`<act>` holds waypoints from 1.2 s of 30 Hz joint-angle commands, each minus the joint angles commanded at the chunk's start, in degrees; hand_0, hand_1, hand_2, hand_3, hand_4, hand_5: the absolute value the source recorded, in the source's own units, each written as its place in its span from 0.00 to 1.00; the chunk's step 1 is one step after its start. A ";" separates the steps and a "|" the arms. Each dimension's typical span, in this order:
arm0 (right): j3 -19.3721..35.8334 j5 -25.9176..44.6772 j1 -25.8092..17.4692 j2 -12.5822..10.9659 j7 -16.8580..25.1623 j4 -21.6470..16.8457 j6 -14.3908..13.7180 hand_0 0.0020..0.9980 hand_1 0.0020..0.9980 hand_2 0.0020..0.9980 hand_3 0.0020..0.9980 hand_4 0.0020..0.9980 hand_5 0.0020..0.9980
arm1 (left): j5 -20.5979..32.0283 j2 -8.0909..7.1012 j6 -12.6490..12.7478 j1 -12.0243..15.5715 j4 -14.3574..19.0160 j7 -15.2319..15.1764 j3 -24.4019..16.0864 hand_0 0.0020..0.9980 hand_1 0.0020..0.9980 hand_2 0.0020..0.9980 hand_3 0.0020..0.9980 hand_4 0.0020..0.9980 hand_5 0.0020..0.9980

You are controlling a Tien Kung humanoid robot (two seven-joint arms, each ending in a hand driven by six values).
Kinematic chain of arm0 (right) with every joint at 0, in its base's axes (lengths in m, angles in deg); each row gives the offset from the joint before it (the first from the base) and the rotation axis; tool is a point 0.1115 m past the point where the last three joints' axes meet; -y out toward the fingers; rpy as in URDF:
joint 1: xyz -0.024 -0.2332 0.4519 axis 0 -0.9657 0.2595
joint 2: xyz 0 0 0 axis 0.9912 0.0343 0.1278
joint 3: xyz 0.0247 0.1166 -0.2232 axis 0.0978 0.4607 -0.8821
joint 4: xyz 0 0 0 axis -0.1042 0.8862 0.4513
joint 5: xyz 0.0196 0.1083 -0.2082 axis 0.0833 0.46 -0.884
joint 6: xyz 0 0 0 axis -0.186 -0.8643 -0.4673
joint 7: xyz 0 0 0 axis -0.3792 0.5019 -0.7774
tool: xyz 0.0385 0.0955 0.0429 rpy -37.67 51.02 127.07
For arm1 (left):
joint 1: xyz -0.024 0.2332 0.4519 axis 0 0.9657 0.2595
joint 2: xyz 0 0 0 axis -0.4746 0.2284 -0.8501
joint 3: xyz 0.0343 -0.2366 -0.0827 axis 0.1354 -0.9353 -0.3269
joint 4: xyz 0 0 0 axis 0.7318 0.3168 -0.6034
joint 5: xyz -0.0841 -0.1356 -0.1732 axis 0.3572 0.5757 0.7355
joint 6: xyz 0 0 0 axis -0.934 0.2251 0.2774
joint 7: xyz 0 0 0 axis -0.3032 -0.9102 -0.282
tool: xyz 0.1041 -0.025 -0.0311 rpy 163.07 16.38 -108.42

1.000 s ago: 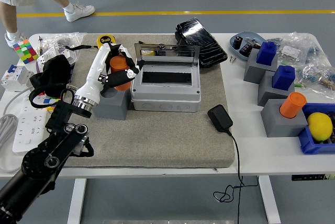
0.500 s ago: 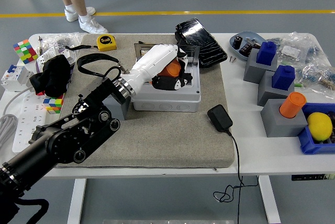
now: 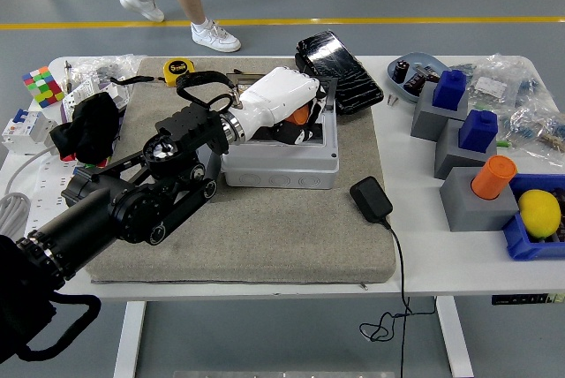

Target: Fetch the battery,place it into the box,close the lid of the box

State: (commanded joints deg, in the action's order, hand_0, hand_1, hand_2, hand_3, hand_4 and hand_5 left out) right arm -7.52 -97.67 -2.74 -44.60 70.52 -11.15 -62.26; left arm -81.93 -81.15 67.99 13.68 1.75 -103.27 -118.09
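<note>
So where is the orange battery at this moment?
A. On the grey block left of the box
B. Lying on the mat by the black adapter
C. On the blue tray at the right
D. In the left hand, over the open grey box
D: the left hand grips the orange battery above the open grey box.

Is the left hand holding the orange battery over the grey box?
Yes, the left hand grips the orange battery directly above the open grey box.

Two orange batteries (image 3: pixel 305 114) (image 3: pixel 493 177), two blue blocks (image 3: pixel 450 89) (image 3: pixel 478 130), four grey stands (image 3: pixel 473 198), one grey box (image 3: pixel 281 164), one lemon (image 3: pixel 539 213).
</note>
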 joint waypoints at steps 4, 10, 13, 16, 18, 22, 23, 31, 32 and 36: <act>-1.09 0.88 0.04 0.01 0.28 0.00 0.00 0.65 0.65 0.68 0.60 1.00 0.59 | 2.00 0.00 0.93 0.44 -1.05 -1.51 0.25 0.23 0.25 0.25 0.39 0.97 0.00; -1.15 0.88 0.17 0.01 0.31 0.00 -0.02 0.65 0.65 0.68 0.60 1.00 0.59 | 2.77 0.00 2.79 0.93 -1.16 -3.63 -0.02 0.46 0.61 0.56 0.74 1.00 0.10; -1.38 1.14 0.24 -0.02 0.39 0.00 -0.05 0.65 0.65 0.68 0.60 1.00 0.59 | 2.43 0.00 3.74 1.05 -1.30 -4.22 -0.02 0.46 0.61 0.56 0.74 1.00 0.10; -1.52 1.30 0.27 -0.03 0.46 0.00 -0.08 0.65 0.65 0.68 0.60 1.00 0.59 | 1.54 0.00 4.54 1.06 -1.47 -4.43 0.00 0.54 0.67 0.68 0.77 1.00 0.09; -1.48 1.24 0.27 -0.04 0.46 0.00 -0.08 0.65 0.65 0.68 0.60 1.00 0.59 | 1.09 0.00 4.68 1.05 -1.61 -4.35 -0.04 0.54 0.67 0.68 0.77 1.00 0.09; -1.43 1.21 0.27 0.01 0.48 0.00 -0.08 0.65 0.65 0.68 0.60 1.00 0.58 | 0.66 0.00 4.85 1.10 -1.68 -4.38 0.02 0.54 0.68 0.69 0.78 1.00 0.11; -1.43 1.24 0.25 0.02 0.51 0.00 -0.09 0.65 0.65 0.68 0.60 1.00 0.58 | 0.81 0.00 4.83 1.19 -1.37 -4.42 0.09 0.54 0.68 0.69 0.78 1.00 0.11; -1.22 1.36 0.01 0.11 0.54 0.00 -0.15 0.65 0.65 0.68 0.59 1.00 0.58 | 3.41 0.00 5.09 2.89 3.99 -5.79 -1.41 0.55 0.68 0.69 0.78 1.00 0.13; -1.18 1.38 0.00 0.12 0.54 0.00 -0.17 0.65 0.65 0.68 0.59 1.00 0.58 | 3.89 0.00 5.12 3.03 4.52 -6.07 -1.78 0.55 0.68 0.69 0.78 1.00 0.13; -1.34 1.64 0.02 0.18 0.58 0.00 -0.18 0.65 0.65 0.68 0.59 1.00 0.58 | 4.94 0.00 5.25 3.47 5.58 -6.50 -4.25 0.59 0.69 0.68 0.78 1.00 0.30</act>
State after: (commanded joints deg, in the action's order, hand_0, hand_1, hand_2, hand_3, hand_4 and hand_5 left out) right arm -8.86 -96.03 -2.72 -44.42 71.10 -11.15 -62.44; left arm -76.98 -81.15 73.24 17.15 7.33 -109.77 -122.34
